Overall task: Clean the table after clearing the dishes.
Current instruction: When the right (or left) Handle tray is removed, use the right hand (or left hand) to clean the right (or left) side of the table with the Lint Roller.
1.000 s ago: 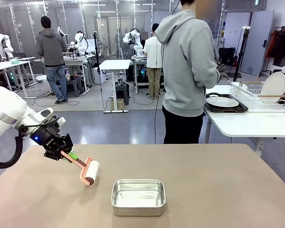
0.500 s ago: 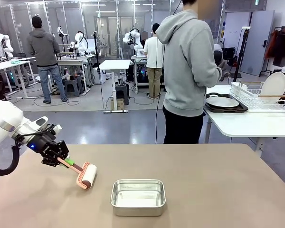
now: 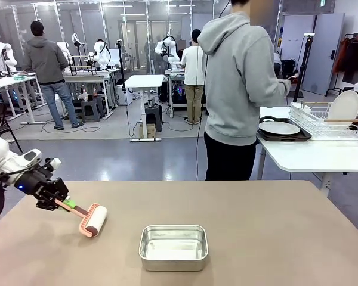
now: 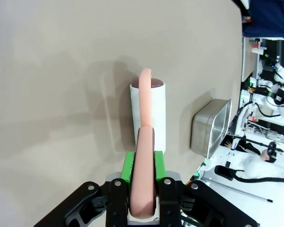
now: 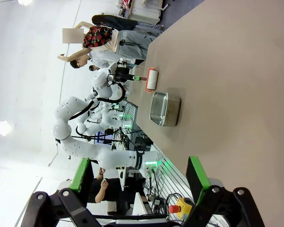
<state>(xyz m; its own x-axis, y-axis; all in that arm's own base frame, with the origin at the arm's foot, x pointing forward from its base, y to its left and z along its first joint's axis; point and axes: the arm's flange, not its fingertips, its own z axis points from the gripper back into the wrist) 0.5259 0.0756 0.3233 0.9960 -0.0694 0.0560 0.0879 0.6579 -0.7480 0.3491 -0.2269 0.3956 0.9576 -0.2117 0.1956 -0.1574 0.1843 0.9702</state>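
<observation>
Already the two white plates, one on a dark tray and one in the dish rack, sit on the white side table, so clearing looks done, and wiping is underway: the left gripper (image 3: 55, 201), clamped on a pink-handled white lint roller (image 3: 90, 220), presses it near the tan table's (image 3: 274, 238) left edge, while the right gripper (image 5: 138, 182) gapes empty.

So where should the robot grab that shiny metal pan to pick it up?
Probably by one long wall of the metal pan, coming straight down from above with one finger inside and one outside. It sits flat and open-topped on the table, and its thin upright rim suits a pinch.
</observation>
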